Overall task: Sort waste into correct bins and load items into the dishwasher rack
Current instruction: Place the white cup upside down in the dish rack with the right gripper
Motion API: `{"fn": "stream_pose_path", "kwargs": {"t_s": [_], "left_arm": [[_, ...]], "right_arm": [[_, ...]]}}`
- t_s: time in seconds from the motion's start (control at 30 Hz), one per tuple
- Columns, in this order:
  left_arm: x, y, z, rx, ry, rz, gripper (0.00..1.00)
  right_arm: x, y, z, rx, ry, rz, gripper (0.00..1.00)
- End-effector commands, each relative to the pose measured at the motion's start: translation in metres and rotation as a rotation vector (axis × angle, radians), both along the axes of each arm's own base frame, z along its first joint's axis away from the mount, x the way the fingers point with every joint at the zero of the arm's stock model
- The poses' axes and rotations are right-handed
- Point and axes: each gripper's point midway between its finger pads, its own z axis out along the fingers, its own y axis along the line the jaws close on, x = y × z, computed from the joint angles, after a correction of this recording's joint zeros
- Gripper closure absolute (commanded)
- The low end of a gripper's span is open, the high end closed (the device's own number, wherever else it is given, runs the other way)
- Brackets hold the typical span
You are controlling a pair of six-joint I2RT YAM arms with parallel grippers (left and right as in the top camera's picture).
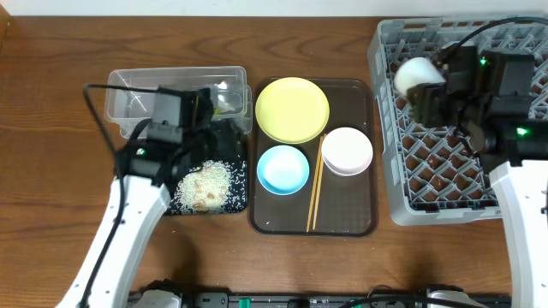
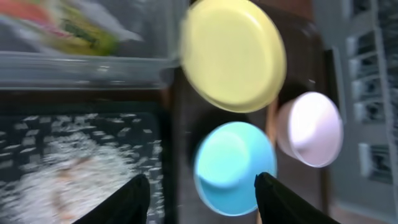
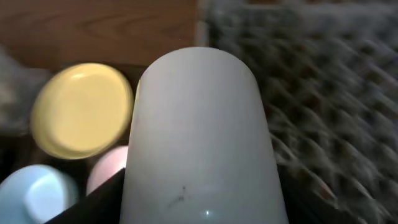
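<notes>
My right gripper (image 1: 432,85) is shut on the small white cup (image 1: 417,74), which fills the right wrist view (image 3: 199,137), held over the left part of the grey dishwasher rack (image 1: 445,201). My left gripper (image 2: 202,193) is open and empty, above the edge between the black tray (image 1: 241,184) of rice scraps (image 1: 204,185) and the brown serving tray. On that tray lie the yellow plate (image 1: 292,109), the light blue bowl (image 1: 282,168), the white bowl (image 1: 347,151) and the chopsticks (image 1: 315,184). The snack wrapper (image 2: 81,31) lies in the clear tub (image 1: 137,94).
The brown serving tray (image 1: 351,218) sits mid-table between the black tray and the rack. The clear tub stands behind the black tray. Bare wooden tabletop (image 1: 51,171) lies to the left and along the front edge.
</notes>
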Motion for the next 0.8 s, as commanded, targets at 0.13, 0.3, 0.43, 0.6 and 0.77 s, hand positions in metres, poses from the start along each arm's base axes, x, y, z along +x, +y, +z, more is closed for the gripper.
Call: {"fn": "stream_pose_path", "kwargs": {"t_s": [0.13, 0.3, 0.43, 0.6, 0.77], "left_arm": [[0.003, 0.019, 0.004, 0.095, -0.028, 0.049, 0.42], [0.004, 0.019, 0.003, 0.096, -0.026, 0.049, 0.42], [0.004, 0.019, 0.003, 0.096, -0.026, 0.049, 0.42], [0.003, 0.019, 0.003, 0.096, -0.025, 0.049, 0.42], [0.002, 0.019, 0.002, 0.097, -0.018, 0.048, 0.42]], "right_arm": [[-0.055, -0.083, -0.024, -0.166, 0.218, -0.469, 0.99], [-0.078, -0.106, -0.040, -0.128, 0.328, -0.539, 0.98], [-0.087, -0.116, -0.064, -0.070, 0.426, -0.570, 0.99], [-0.083, -0.119, -0.096, -0.048, 0.520, -0.573, 0.99], [-0.072, -0.122, -0.126, -0.048, 0.592, -0.568, 0.99]]}}
